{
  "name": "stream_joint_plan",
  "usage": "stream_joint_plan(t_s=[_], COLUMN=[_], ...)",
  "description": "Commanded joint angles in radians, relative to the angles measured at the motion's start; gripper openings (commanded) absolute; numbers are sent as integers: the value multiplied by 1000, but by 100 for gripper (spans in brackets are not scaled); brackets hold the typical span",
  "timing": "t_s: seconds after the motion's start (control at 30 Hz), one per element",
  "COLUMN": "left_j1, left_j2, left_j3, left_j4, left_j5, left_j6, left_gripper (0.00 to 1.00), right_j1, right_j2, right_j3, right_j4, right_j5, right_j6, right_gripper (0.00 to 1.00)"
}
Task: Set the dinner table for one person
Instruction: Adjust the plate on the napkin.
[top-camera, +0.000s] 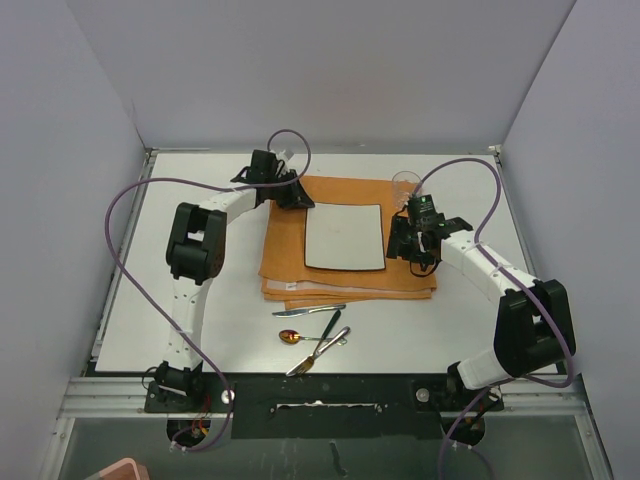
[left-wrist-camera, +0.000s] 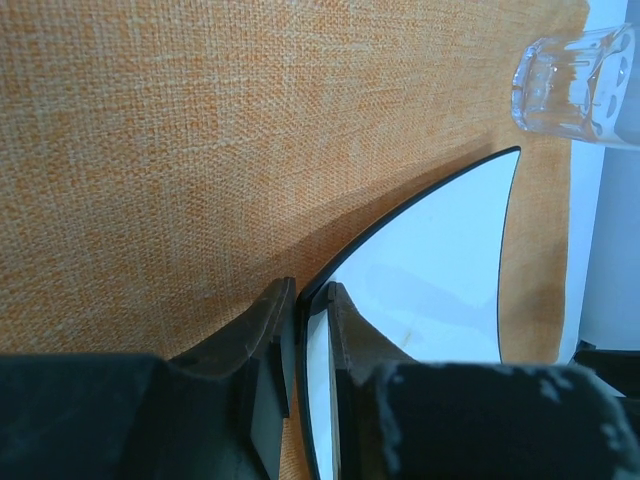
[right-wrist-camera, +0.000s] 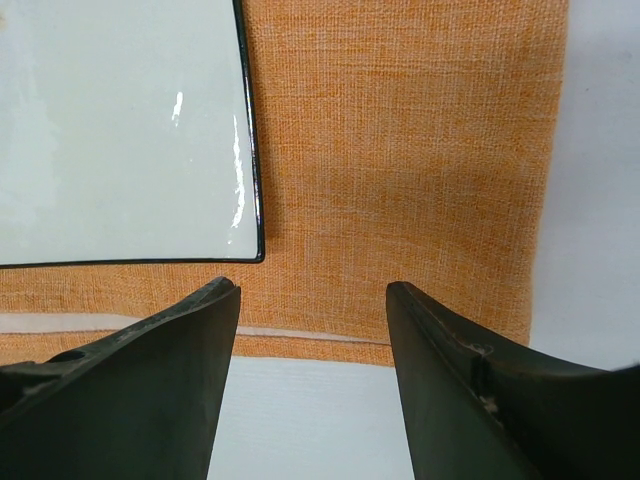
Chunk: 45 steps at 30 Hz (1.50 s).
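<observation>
Along the left of the top view we see a plain grey wall (top-camera: 60, 200). It meets a second wall (top-camera: 320, 70) at the back, which closes off the upper part of the frame. Between them lies the dinner table (top-camera: 200, 300), filling the middle of the frame from the back wall to the metal rail (top-camera: 320, 385) along the bottom. Its top is flat, matte and white-grey, with a thin metal strip around the edge, and it is far wider than anything resting on it.

Left of centre, the left gripper (top-camera: 290, 195) reaches to the upper left corner of a square white plate (top-camera: 345, 237). In the left wrist view its fingers (left-wrist-camera: 265, 335) are clenched on the plate's dark rim, one on each side.

The plate sits on a folded orange cloth (top-camera: 285, 250) at the table's centre. Below the cloth, on the bare tabletop, lie a knife (top-camera: 308, 311), a spoon (top-camera: 290, 337) and a third piece of cutlery (top-camera: 318, 353), which crosses the spoon's handle.

Right of centre, a clear glass (top-camera: 405, 180) stands at the cloth's upper right corner. The right gripper (top-camera: 412, 245) hangs just beside the plate's right edge. In the right wrist view its fingers (right-wrist-camera: 150, 370) are released and spread wide over the cloth, with nothing between them. Another grey wall (top-camera: 590, 150) closes the right side.
</observation>
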Motion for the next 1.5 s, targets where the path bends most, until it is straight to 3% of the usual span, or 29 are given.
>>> stream_joint_plan(t_s=[0.0, 0.63, 1.07, 1.33, 1.47], left_j1=[-2, -59, -35, -24, -21], left_j2=[-17, 59, -9, -33, -39], left_j3=[57, 138, -39, -69, -77], left_j4=[101, 108, 157, 162, 167], left_j5=[-8, -74, -104, -101, -99], left_j6=[-37, -59, -3, 7, 6], left_gripper=[0, 0, 0, 0, 0], right_j1=[-5, -5, -3, 9, 16], right_j2=[-31, -3, 186, 245, 252], right_j3=[6, 8, 100, 122, 123], right_j4=[15, 30, 96, 114, 118], right_j5=[32, -2, -170, -178, -161], right_j6=[-2, 25, 94, 120, 122], right_gripper=[61, 61, 61, 60, 50])
